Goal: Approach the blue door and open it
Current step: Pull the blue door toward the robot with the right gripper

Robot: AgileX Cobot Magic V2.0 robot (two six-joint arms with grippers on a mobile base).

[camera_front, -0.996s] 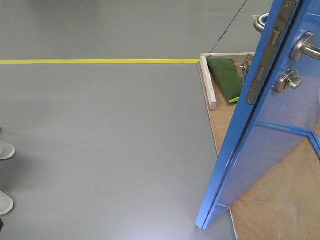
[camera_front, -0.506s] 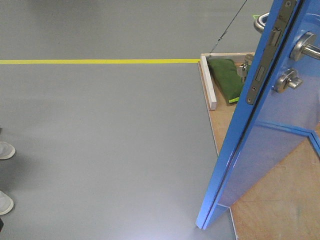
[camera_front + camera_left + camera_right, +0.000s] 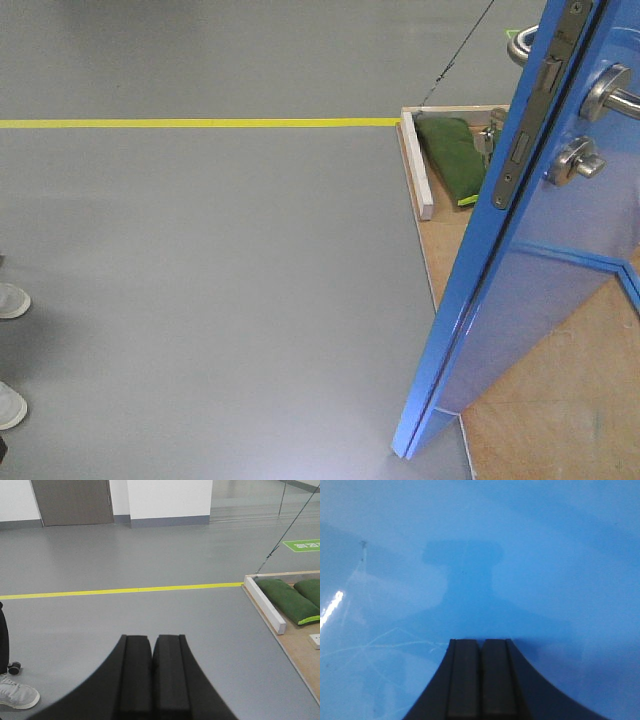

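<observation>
The blue door (image 3: 560, 250) stands ajar at the right of the front view, its edge with the metal latch plate (image 3: 537, 105) turned toward me. On its face sit a silver lever handle (image 3: 612, 95) and a round thumb-turn lock (image 3: 577, 160). My right gripper (image 3: 480, 642) is shut and empty, very close to the glossy blue door (image 3: 480, 555), which fills its view and shows the gripper's reflection. My left gripper (image 3: 152, 639) is shut and empty over bare grey floor, left of the door's base. Neither gripper shows in the front view.
The door stands on a wooden base board (image 3: 560, 410) with a white batten (image 3: 417, 165) and green sandbags (image 3: 452, 155) at its far end. A yellow floor line (image 3: 200, 123) runs across. A person's shoes (image 3: 10, 300) are at the left edge. A thin cable (image 3: 285, 530) slants up.
</observation>
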